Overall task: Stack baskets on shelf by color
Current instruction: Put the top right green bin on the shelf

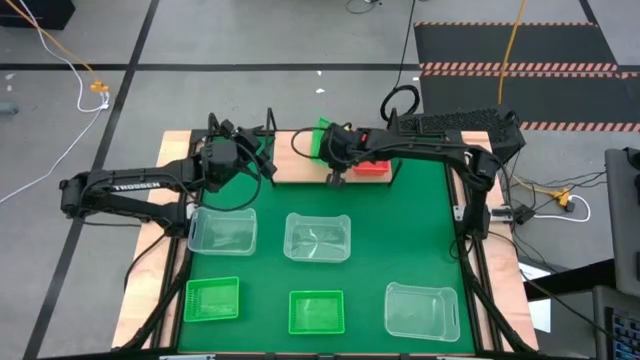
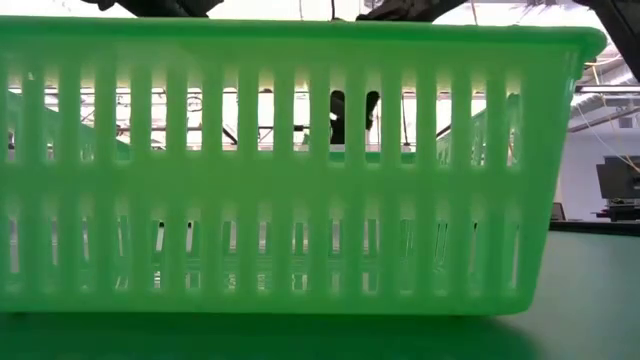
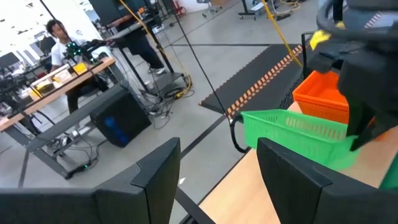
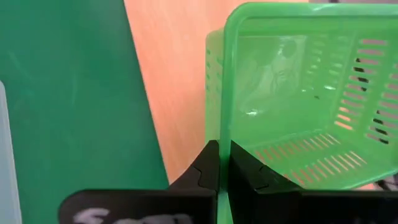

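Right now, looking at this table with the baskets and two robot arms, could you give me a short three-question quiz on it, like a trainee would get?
1. True or false: the right gripper has its fingers pinched on the rim of a green basket over the shelf.
2. How many clear baskets lie on the green mat? A) one B) three C) five
3. Fill in: the left gripper hangs near the shelf's end with its fingers ____ and nothing between them.

Key:
1. True.
2. B: one nearest the left arm, one in the middle, one at the near right.
3. open.
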`<state>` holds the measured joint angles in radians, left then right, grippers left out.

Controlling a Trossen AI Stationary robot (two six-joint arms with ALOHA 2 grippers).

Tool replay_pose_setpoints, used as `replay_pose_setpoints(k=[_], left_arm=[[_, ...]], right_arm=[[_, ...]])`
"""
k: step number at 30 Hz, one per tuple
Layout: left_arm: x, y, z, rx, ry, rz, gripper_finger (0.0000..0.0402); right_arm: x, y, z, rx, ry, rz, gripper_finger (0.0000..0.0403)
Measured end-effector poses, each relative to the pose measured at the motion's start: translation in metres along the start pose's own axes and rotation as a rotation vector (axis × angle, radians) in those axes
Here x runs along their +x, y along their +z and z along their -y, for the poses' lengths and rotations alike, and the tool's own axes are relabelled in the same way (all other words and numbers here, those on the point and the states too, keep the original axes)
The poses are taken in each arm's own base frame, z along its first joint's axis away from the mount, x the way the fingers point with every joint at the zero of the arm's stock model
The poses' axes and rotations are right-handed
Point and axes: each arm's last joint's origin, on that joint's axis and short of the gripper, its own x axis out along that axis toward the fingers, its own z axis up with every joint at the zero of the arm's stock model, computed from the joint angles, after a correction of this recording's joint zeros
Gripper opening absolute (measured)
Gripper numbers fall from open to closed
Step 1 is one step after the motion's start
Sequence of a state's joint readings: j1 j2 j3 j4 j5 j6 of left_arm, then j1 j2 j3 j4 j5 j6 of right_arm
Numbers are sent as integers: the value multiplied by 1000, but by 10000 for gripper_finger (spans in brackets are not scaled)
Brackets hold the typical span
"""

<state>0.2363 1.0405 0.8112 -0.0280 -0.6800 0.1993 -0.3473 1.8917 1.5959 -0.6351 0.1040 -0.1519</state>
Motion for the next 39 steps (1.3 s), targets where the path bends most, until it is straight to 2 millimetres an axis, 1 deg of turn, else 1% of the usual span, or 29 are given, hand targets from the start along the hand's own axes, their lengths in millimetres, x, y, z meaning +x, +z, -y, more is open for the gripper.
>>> replay_pose_setpoints(k=[6, 11, 18, 20, 23, 28, 31, 35, 39], left_arm=[[0, 0, 0, -8, -1, 1, 214], [0, 0, 0, -15, -2, -3, 214], [0, 0, 0, -12, -2, -4, 214], [0, 0, 0, -11, -1, -4, 214], [0, 0, 0, -11, -1, -4, 214], [0, 0, 0, -11, -1, -4, 214], [0, 0, 0, -10, -2, -4, 214], [0, 0, 0, -9, -2, -4, 214], [0, 0, 0, -9, -2, -4, 214]], right_arm=[[7, -5, -5, 9, 14, -55, 4], [5, -11, -8, 10, 24, -123, 5], [5, -12, -9, 7, 30, -137, 8], [5, -12, -9, 1, 56, -134, 15], [5, -12, -10, -10, 90, -132, 37], [5, -14, -11, -43, 97, -141, 80], [5, -12, -10, -45, 94, -128, 97], [3, -6, -9, -40, 74, -60, 103], [3, -4, -9, -30, 71, -40, 96]])
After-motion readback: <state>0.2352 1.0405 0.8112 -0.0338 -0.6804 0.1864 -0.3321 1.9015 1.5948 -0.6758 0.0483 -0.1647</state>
